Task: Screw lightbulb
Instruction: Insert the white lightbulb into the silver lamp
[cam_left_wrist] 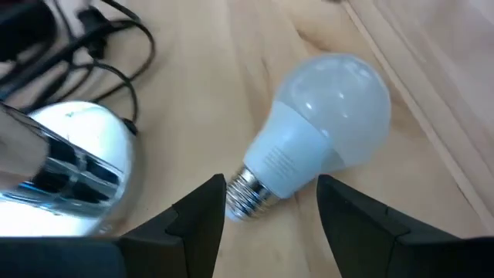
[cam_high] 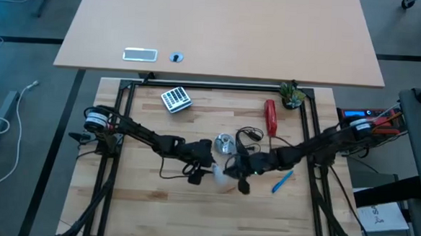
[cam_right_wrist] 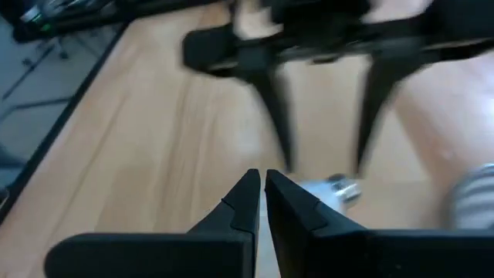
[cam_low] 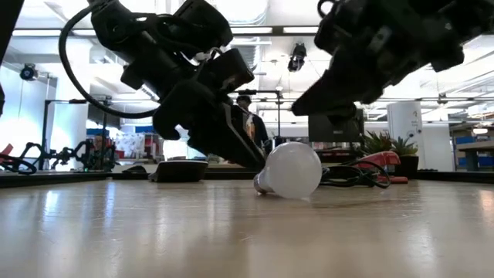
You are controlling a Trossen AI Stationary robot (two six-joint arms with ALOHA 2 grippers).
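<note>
The lightbulb (cam_left_wrist: 324, 131), a frosted white globe with a metal screw end, lies on its side on the wooden table (cam_high: 155, 202). My left gripper (cam_left_wrist: 272, 185) is open and low over the table. Its two fingers stand on either side of the bulb's screw end (cam_left_wrist: 251, 197). In the low view the globe (cam_low: 292, 170) rests on the table beside the left gripper (cam_low: 239, 150). My right gripper (cam_right_wrist: 262, 181) is shut, empty and lifted above the table just right of the bulb (cam_high: 220, 176). The shiny silver socket (cam_left_wrist: 69, 177) sits close by. My left gripper comes at the bulb slanting down from the table's left, with its fingers along the bulb's length. One finger (cam_left_wrist: 204, 212) stands right against the screw end. Whether it touches, I cannot tell. The bulb lies on the table.
The socket's black cord (cam_high: 249, 138) loops behind the grippers. A red stapler (cam_high: 270, 117) and a small plant (cam_high: 292, 95) are at the far right. A grey keypad (cam_high: 175, 99) is at the far left. A blue pen (cam_high: 282, 182) lies right of my right gripper (cam_high: 239, 179).
</note>
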